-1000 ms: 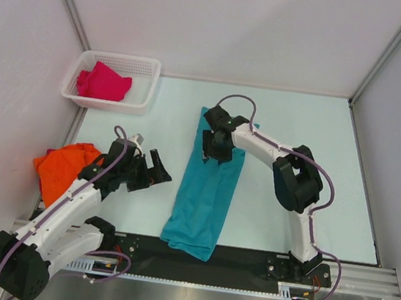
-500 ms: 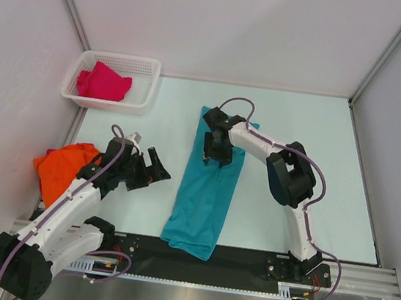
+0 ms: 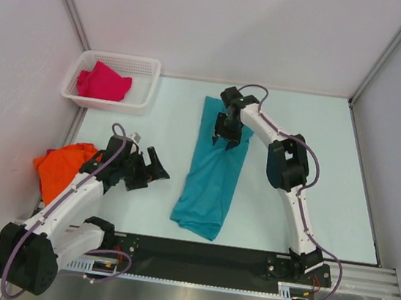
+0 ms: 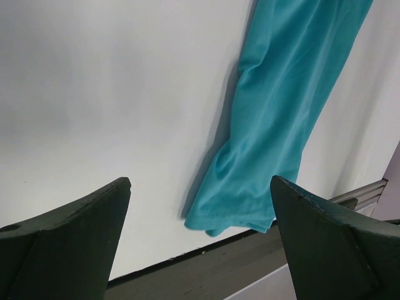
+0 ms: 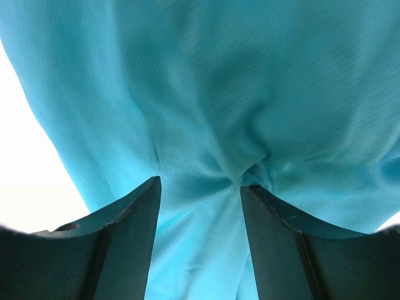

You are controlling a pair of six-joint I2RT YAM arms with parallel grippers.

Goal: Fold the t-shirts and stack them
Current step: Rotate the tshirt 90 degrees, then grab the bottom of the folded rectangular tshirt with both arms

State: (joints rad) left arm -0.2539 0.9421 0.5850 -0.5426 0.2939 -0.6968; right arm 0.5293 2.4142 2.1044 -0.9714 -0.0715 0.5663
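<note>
On the table (image 3: pixel 330 174), teal t-shirt (image 3: pixel 212 174) runs far-to-near, near end angled left.

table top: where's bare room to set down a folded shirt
Bare: the pale table right of the right arm; also between the white lattice basket and the teal-blue cloth t-shirt. Crowded: near left, around the bright orange t-shirt and open left gripper.

Overhead view looks down from the near edge across the whole counter (image 3: pixel 330 174). Left wrist view sees the teal shirt (image 4: pixel 281 125) from well apart; right wrist view presses close on it.
</note>
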